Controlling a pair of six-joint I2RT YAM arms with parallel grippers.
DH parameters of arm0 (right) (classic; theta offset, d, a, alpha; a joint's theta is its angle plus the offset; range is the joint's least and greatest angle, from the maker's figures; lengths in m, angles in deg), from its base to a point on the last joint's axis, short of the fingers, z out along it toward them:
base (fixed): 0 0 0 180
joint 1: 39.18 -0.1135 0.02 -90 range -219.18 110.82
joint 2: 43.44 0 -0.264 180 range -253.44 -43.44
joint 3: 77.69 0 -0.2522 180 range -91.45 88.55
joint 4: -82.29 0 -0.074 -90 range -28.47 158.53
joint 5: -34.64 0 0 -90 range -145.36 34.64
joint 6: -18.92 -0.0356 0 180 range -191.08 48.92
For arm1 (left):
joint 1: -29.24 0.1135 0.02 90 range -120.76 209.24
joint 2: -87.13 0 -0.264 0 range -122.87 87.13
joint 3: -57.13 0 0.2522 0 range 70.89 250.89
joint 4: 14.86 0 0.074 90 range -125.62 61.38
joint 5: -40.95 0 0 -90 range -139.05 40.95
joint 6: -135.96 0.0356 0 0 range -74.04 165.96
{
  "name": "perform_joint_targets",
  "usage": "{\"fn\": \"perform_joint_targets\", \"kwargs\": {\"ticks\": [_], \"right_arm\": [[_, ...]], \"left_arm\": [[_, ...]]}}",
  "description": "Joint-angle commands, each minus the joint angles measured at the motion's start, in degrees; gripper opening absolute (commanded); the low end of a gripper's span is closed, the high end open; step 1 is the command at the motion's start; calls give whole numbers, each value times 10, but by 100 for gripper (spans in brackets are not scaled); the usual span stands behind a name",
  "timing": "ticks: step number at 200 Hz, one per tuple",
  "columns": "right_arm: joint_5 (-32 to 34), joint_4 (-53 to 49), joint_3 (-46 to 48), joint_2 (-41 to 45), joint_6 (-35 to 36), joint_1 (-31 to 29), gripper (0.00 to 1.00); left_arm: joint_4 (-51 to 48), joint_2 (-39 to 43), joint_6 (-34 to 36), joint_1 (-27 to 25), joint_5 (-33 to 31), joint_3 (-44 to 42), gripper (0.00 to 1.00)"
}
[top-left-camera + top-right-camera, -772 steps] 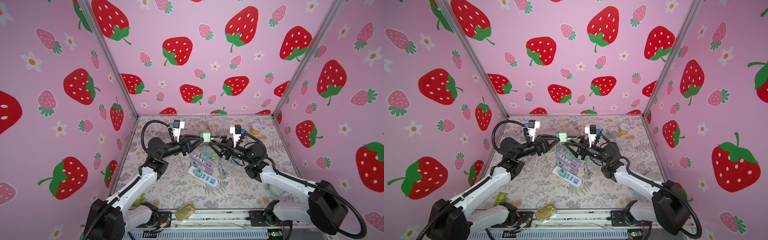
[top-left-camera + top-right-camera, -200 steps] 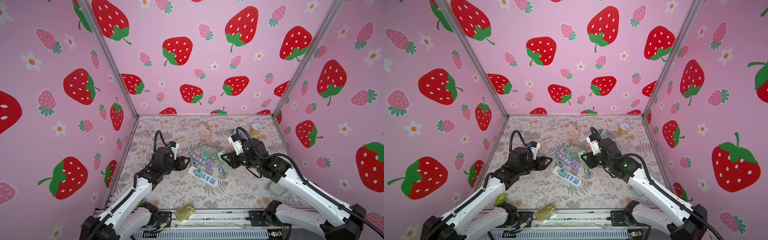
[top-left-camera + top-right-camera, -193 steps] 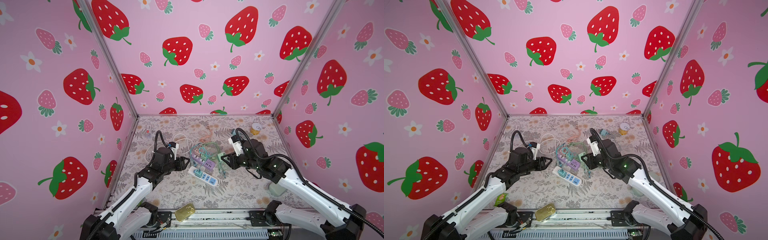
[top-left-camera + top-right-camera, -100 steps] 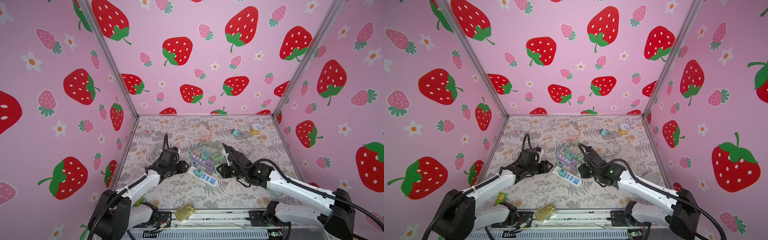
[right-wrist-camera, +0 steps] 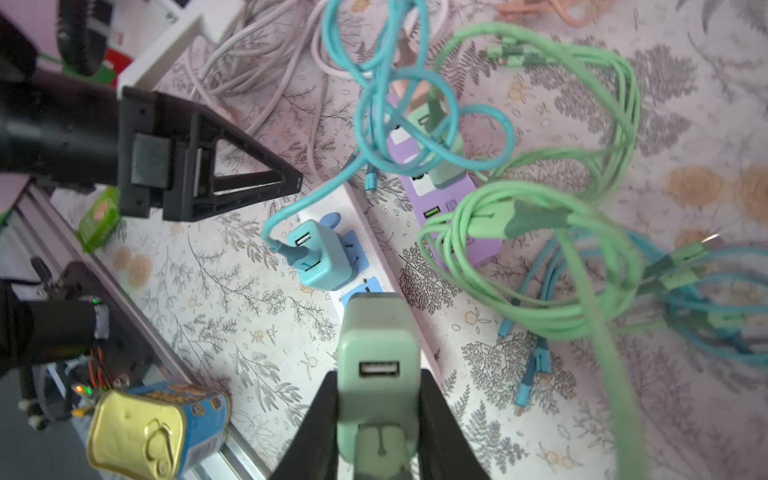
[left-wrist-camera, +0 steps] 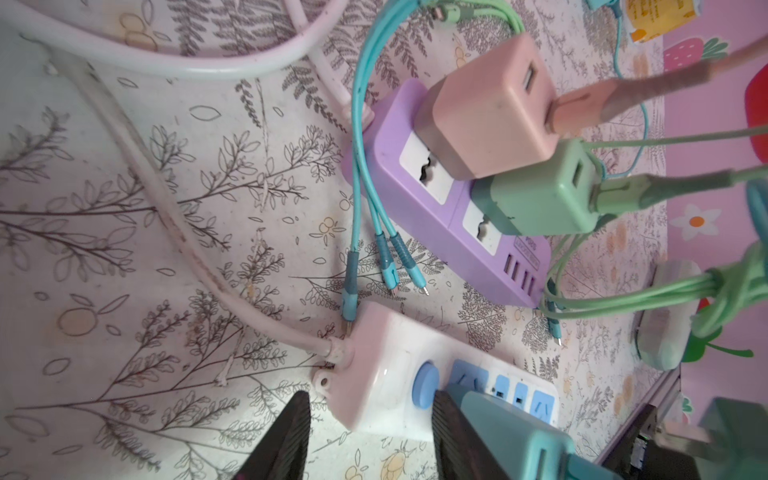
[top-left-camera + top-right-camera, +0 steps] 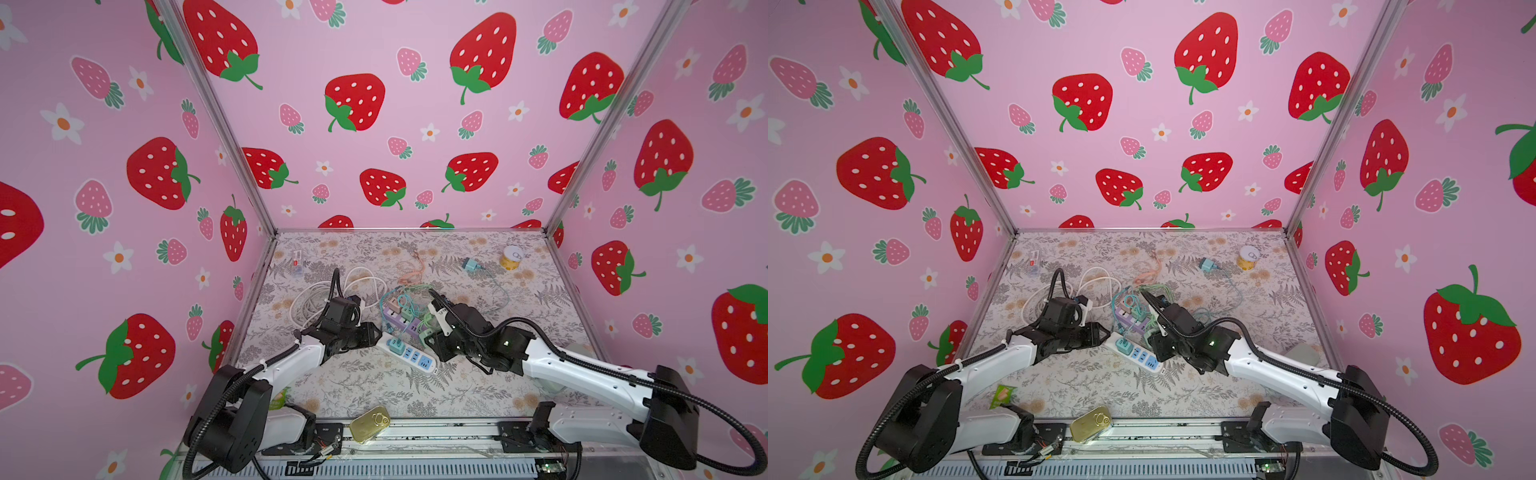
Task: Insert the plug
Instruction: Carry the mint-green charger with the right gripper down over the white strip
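A white power strip (image 7: 409, 354) (image 7: 1138, 354) with blue sockets lies at the middle front. A teal charger (image 5: 324, 257) sits plugged in near its button end. My right gripper (image 5: 378, 374) is shut on a pale green plug (image 5: 376, 357), a USB charger block, held just above a free blue socket of the strip (image 5: 374, 245). In a top view the green plug (image 7: 426, 334) hangs at the strip's right side. My left gripper (image 6: 370, 401) is open and straddles the strip's cable end (image 6: 386, 365). One finger is clear of the strip and the other rests by the teal charger (image 6: 507, 436).
A purple power strip (image 7: 401, 320) with pink (image 6: 490, 108) and green chargers (image 6: 544, 191) lies just behind, amid tangled teal and green cables (image 5: 540, 257). A white cable coil (image 7: 316, 299) lies left. A tin can (image 7: 370, 424) sits at the front edge and a yellow roll (image 7: 512, 257) at the back right.
Both arms have dropped and closed in on the white strip. The right gripper brought the green plug down over a socket. The left jaws have narrowed slightly around the strip's end.
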Motion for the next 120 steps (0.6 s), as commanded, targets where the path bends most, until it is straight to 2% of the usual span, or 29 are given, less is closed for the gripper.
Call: {"fn": "perform_joint_targets", "kwargs": {"ticks": [1, 43, 67, 95, 120], "right_arm": [[-23, 2, -36, 31, 216, 5, 0], [-93, -53, -61, 23, 479, 9, 0], [-135, -78, -91, -6, 587, 29, 0], [-183, -164, -147, -63, 666, 59, 0], [-211, -188, -162, -105, 707, 64, 0]], "left_arm": [[4, -7, 5, 1, 25, 22, 50], [12, -14, 4, 1, 52, 23, 50], [-2, -23, 12, 2, 64, 35, 49], [-27, -19, 20, 3, 62, 42, 49], [-25, -22, 20, 5, 69, 39, 49]]}}
